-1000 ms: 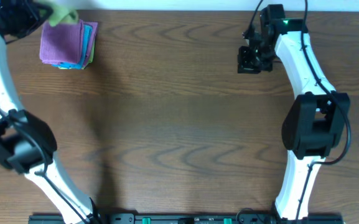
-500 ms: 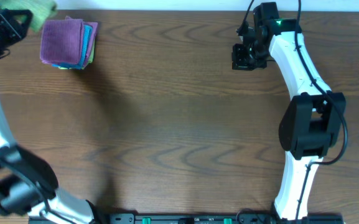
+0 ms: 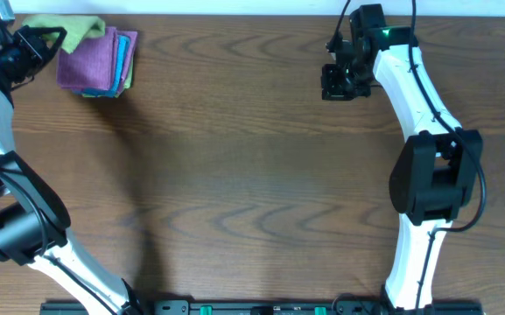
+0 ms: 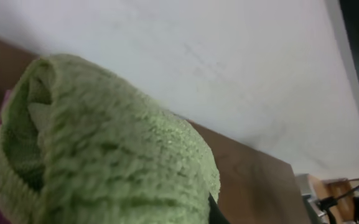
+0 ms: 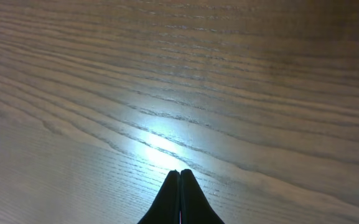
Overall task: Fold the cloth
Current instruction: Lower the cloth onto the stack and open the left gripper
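Overhead: left pincer [image 3: 52, 38] is clenched on the cloth [image 3: 84, 29], which hangs bunched at the far-left rear corner, right at the rear edge of the tabletop [image 3: 234, 175] and overlapping the top of the purple cloth [image 3: 86, 61]. The turquoise cloth [image 3: 128, 52] peeks out beside and under the purple one. Risk: if the lime cloth is dragged low, it likely snags the stack and pulls the purple one along. If it is let go here, it may slide off the rear edge or land on the pile. Right pincer [image 3: 338, 86] is closed and empty, hanging over bare wood at rear right, well apart from the cloth. Room: the whole centre and front of the tabletop is bare, a wide lane between the arms and the safest spot to spread out. Left wrist: green pile fills the lower left of the frame, wadded into a roll. No free corner and no tag are visible, and the fingers are hidden behind it. Risk: from a single pinch on a wad it probably lands crumpled, so folding would need flattening first. The wall [image 4: 198, 50] is close behind, so there is little room rearward. Right wrist: fingertips pressed together, nothing between them, only bare wood grain with glare below. No obstacle near, free to travel toward the centre.
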